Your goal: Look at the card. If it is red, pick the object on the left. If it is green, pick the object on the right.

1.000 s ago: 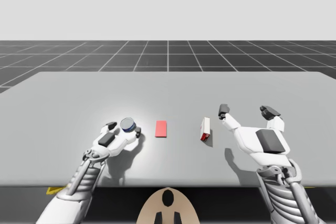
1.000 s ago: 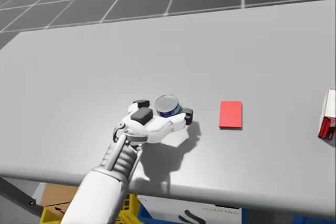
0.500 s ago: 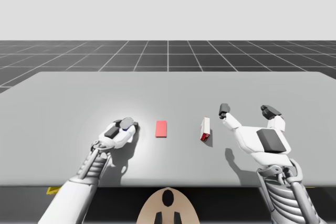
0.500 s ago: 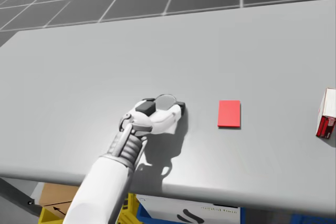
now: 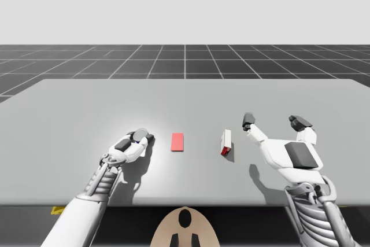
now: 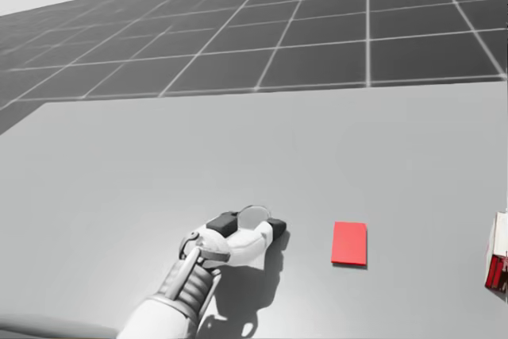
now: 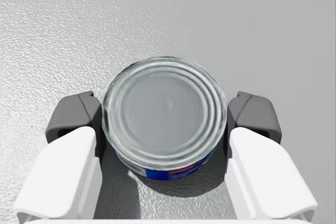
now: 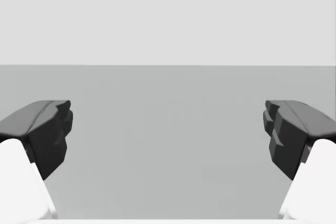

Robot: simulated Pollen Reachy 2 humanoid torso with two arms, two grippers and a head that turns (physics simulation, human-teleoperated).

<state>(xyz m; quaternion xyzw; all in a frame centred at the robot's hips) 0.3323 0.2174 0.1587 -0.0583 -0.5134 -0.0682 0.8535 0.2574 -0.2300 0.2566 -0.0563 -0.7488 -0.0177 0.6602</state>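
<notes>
Clamping the blue can (image 7: 164, 109) from both sides, my left gripper (image 7: 164, 119) sat at the red card's (image 5: 177, 142) nine o'clock, with the table (image 5: 69, 114) stretching wide toward its twelve o'clock edge. My right gripper (image 5: 273, 121) gaped, holding nothing.

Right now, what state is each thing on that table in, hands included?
Card: red, lying flat.
Left hand: shut on the can.
Can: upright, gripped from both sides.
Red and white box: standing upright, untouched.
Right hand: open, empty.
</notes>
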